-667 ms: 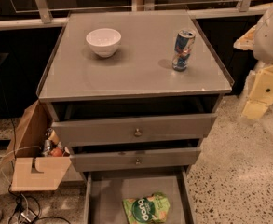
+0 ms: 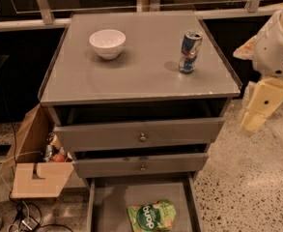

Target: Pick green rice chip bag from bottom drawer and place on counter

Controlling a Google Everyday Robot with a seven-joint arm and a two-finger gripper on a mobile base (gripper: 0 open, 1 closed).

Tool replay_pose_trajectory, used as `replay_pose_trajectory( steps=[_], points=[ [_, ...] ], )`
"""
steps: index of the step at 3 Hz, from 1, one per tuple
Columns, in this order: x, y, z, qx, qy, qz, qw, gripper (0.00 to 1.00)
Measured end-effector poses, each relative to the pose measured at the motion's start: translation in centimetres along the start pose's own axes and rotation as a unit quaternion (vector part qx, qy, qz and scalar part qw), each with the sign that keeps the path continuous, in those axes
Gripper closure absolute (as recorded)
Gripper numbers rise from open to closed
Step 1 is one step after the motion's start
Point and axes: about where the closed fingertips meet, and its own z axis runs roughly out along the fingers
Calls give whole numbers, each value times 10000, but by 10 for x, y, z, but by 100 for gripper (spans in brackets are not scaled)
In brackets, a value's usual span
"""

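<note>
The green snack bag [image 2: 151, 217] lies flat in the bottom drawer [image 2: 111, 202], which is pulled out at the foot of the grey cabinet. The bag sits about in the middle of the drawer's width, with its dark round logo facing up, and the lower edge of the view cuts off its lower part. The rest of the drawer floor around it is plain grey.

Above it, the middle drawer [image 2: 179, 164] and the top drawer [image 2: 102, 135] are each pulled out a little, the top one further back than the bottom one, and each has a small round knob in its front.

On the desk [image 2: 141, 76], which is the flat grey top of the cabinet, a white bowl [image 2: 107, 43] stands at the back left and a blue and silver can [image 2: 190, 51] stands upright at the right, nearer the front edge than the back. They are well apart.

The robot arm [image 2: 276, 47] is at the right side, away from the cabinet. Its claw [image 2: 251, 120] hangs down over the speckled floor [image 2: 237, 187], beside the right corner of the desk and not touching anything. It holds nothing, and it is fully open.

A cardboard box [image 2: 35, 180] with small things inside stands on the floor, left of the cabinet.
</note>
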Motion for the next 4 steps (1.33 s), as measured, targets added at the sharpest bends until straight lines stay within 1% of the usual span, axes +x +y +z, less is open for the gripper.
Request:
replay_pose_trajectory(
  steps=[1, 2, 3, 4],
  points=[
    [-6, 12, 34, -87, -259, -125, 9995, 0],
    [-10, 28, 72, -239, -541, -198, 9981, 0],
    [-12, 37, 73, -220, -608, -259, 9976, 0],
    [-28, 61, 105, -217, -431, -509, 9975, 0]
  ],
)
